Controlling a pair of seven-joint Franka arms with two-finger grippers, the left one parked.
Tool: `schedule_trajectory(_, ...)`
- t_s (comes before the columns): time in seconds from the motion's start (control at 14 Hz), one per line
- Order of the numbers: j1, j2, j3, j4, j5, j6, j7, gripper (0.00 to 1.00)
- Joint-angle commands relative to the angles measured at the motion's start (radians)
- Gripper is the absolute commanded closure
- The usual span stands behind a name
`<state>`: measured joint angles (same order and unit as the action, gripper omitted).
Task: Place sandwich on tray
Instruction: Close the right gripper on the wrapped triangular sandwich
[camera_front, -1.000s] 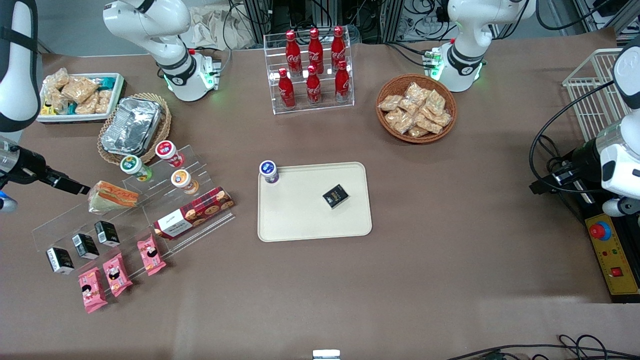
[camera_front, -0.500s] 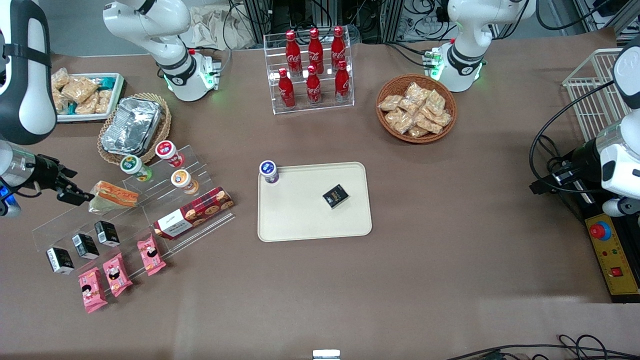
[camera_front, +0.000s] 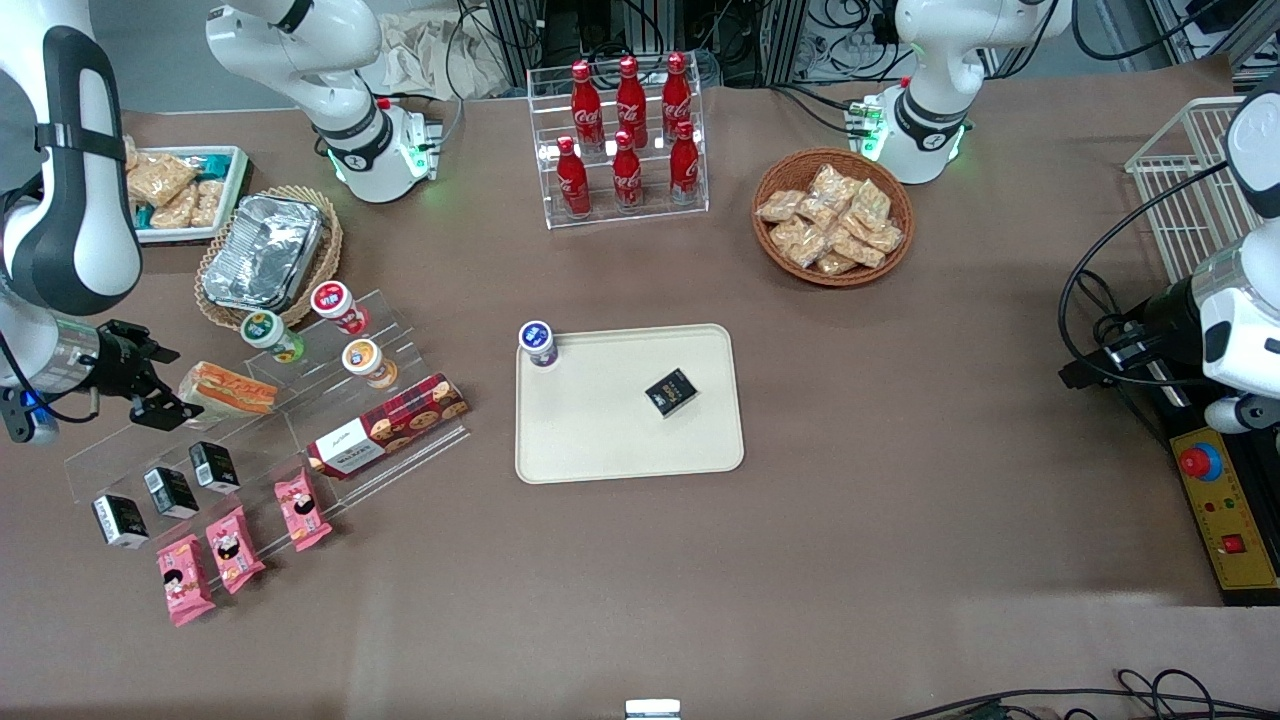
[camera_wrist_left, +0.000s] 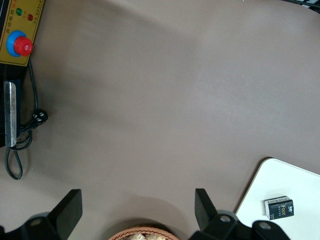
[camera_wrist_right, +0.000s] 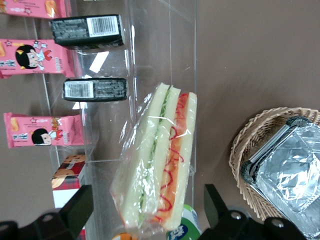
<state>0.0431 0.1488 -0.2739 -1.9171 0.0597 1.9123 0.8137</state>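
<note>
The sandwich lies on the upper step of a clear acrylic rack at the working arm's end of the bench. It is a wrapped wedge of pale bread with green and orange-red filling stripes. The hand sits level with the sandwich, just beside its end that faces away from the tray, with its two fingers spread apart. In the right wrist view the fingers stand on either side of the sandwich without pressing it; whether they touch the wrap is hard to judge.

The tray lies flat at the middle of the bench, well apart from the sandwich. On it are a small black box and, at one corner, a blue-lidded cup.

On the rack near the sandwich are three more lidded cups, a long red cookie box, black boxes and pink snack packets. A foil container rests in a wicker basket farther from the front camera.
</note>
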Motion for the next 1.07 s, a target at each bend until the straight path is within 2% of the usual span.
schedule_trajectory(0.0, -0.002, 0.011, 0.001, -0.011, 0.035, 0.017, 0.027, 0.02)
schedule_trajectory(0.07, -0.005, 0.014, 0.001, -0.013, 0.057, 0.016, 0.03, 0.02)
schedule_trajectory(0.29, -0.009, 0.012, -0.001, -0.028, 0.063, 0.017, 0.03, 0.06)
schedule_trajectory(0.36, -0.011, 0.014, 0.001, -0.03, 0.068, 0.017, 0.03, 0.11)
schedule_trajectory(0.43, -0.012, 0.014, -0.001, -0.031, 0.074, 0.016, 0.03, 0.28)
schedule_trajectory(0.64, -0.014, 0.014, -0.001, -0.027, 0.088, 0.019, 0.027, 0.44)
schedule_trajectory(0.71, -0.014, 0.014, -0.002, -0.02, 0.103, 0.019, 0.016, 0.53)
schedule_trajectory(1.0, -0.005, 0.012, -0.004, 0.029, 0.097, 0.01, -0.074, 0.53)
